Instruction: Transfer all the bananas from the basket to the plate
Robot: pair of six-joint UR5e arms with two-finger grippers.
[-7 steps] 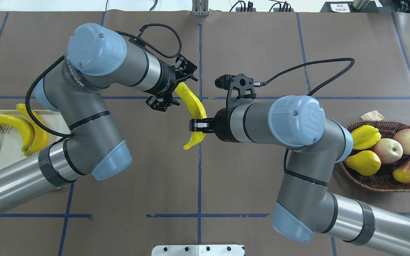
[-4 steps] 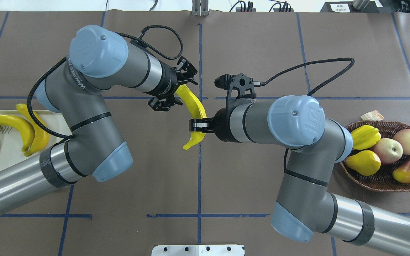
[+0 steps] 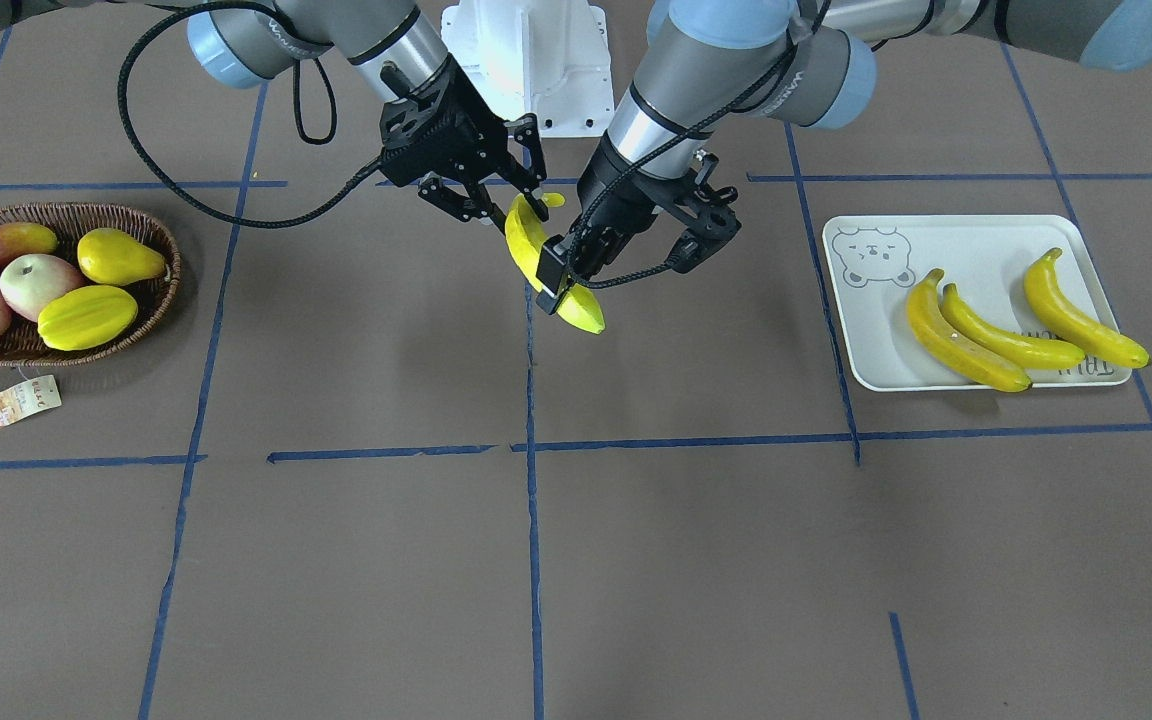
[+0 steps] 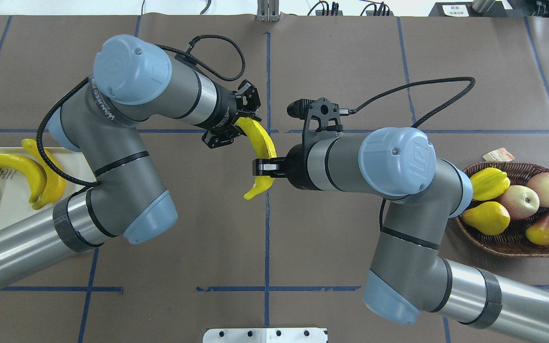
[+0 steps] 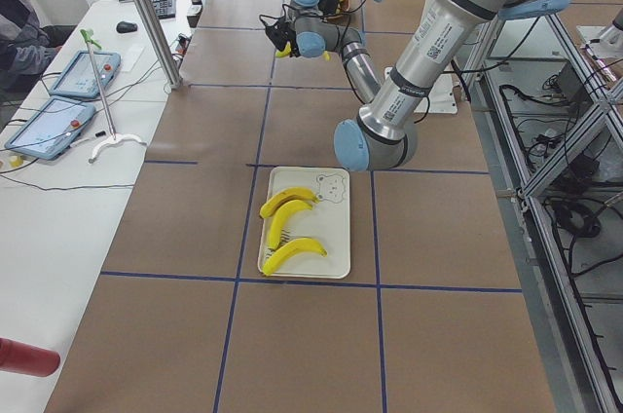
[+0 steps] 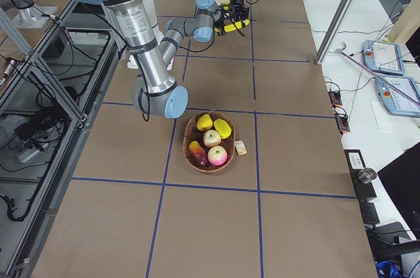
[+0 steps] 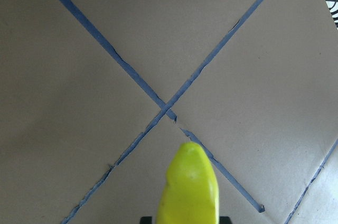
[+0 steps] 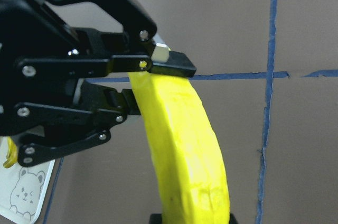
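Right gripper (image 4: 264,166) is closed on the lower part of a banana (image 4: 261,143) and holds it in the air over the middle of the table (image 3: 636,560), well apart from both containers. Left gripper (image 4: 238,125) is at the other end of the same banana. In the right wrist view its fingers (image 8: 177,65) lie against two sides of the fruit, so I judge that it also is narrowed onto it. This looks like a hand-over: the basket (image 3: 172,275) stands on the side of the right arm and the plate (image 3: 986,240) on the side of the left arm, probably too far for one arm alone.

On the plate lie three bananas (image 3: 966,350), close together, beside the bear print (image 3: 871,255). In the basket no banana is left: I see a pear (image 3: 116,257), a ridged yellow-green fruit (image 3: 86,317) and three reddish fruits (image 3: 36,283).
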